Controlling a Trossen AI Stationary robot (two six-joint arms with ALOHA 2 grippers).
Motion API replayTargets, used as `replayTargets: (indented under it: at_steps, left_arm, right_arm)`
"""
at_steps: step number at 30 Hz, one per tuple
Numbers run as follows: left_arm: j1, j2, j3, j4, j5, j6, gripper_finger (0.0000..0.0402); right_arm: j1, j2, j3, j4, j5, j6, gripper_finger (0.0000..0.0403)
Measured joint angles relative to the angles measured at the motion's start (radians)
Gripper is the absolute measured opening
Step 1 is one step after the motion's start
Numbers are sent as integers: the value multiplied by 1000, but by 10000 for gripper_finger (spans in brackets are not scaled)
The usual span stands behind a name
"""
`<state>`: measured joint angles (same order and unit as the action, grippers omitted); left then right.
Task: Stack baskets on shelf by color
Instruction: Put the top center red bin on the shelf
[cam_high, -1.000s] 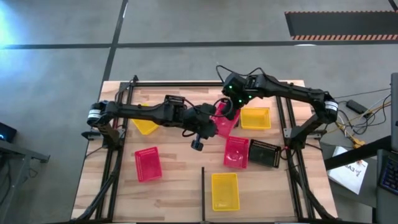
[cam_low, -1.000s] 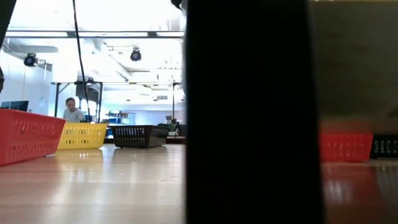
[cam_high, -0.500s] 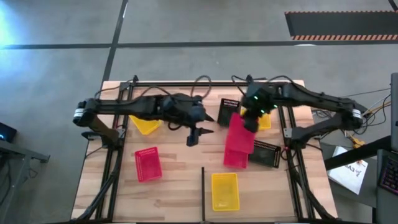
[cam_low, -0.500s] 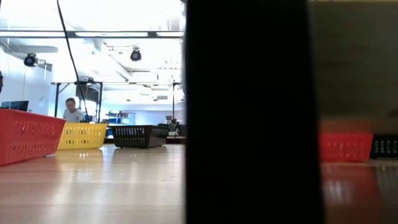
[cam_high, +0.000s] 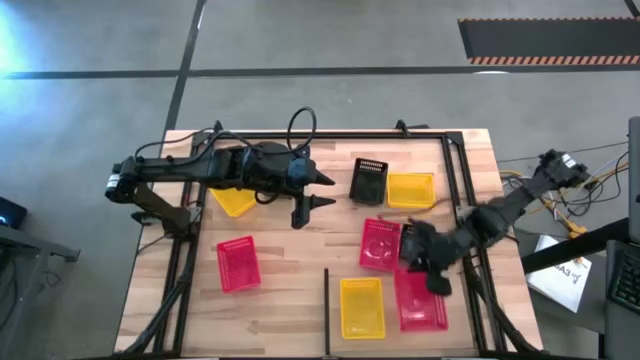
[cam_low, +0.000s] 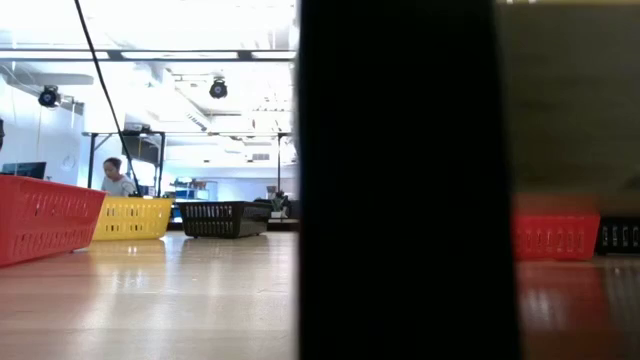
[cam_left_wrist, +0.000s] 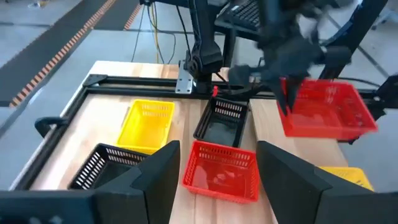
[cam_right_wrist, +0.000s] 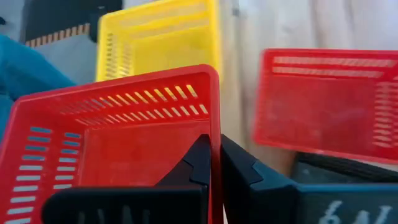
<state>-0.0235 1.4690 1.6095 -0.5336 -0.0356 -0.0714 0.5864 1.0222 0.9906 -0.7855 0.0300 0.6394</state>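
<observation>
We see a smooth grey concrete floor (cam_high: 330, 40) all around the light wood-plank table (cam_high: 290, 290), crossed by dark straight seam lines (cam_high: 300, 72). A black floor mat edged with orange-and-white hazard stripes (cam_high: 545, 40) lies at the far right. At table level we look into a bright hall with a white ceiling (cam_low: 200, 20), black round ceiling lamps (cam_low: 218, 88), and a seated person (cam_low: 115, 178) far off.
</observation>
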Motion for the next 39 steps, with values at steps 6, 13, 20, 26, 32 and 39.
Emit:
replayTargets:
  at_steps: [6, 13, 20, 26, 32, 39]
  left_arm:
    - [-4, 15, -6, 0, 0, -11, 196]
    - [-5, 16, -10, 1, 1, -55, 196]
    - [-6, 16, -11, 1, 1, -81, 196]
    - [-6, 16, -11, 2, 1, -83, 196]
    - [-6, 16, -11, 2, 1, -85, 196]
    - [-6, 16, -12, 2, 1, -108, 196]
  right_arm:
    - [156, 44, -102, 106, 124, 99, 9]
    - [192, 58, -182, 142, 208, 124, 9]
    - [193, 52, -283, 323, 209, 120, 9]
    - [192, 54, -320, 388, 209, 119, 9]
    - [192, 54, -341, 393, 210, 120, 19]
    - [192, 54, -349, 409, 244, 119, 71]
